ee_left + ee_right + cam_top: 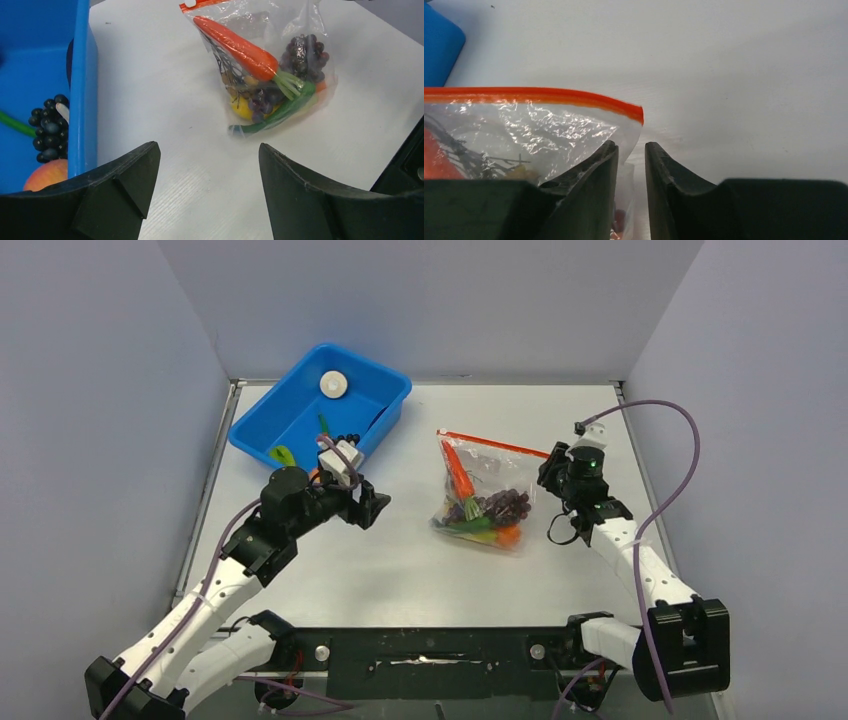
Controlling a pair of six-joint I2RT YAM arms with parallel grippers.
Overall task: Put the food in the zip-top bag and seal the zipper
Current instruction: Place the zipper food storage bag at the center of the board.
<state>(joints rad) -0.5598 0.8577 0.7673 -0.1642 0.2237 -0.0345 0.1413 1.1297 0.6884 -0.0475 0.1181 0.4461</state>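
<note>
The clear zip-top bag (478,490) lies mid-table holding an orange carrot (237,47), dark grapes (302,52), a green piece (285,107), a yellow piece (241,107) and an orange ball (510,535). Its red-orange zipper (495,443) runs along the far edge and also shows in the right wrist view (524,94). My right gripper (631,145) sits at the bag's right top corner (548,472), jaws a narrow gap apart with the bag's side edge in the gap. My left gripper (209,146) is open and empty over bare table, left of the bag (372,502).
A blue bin (290,405) stands at the back left, just beside my left gripper. It holds a white disc (333,385), a second bunch of dark grapes (47,130), an orange-red fruit (47,175) and a green stem (15,125).
</note>
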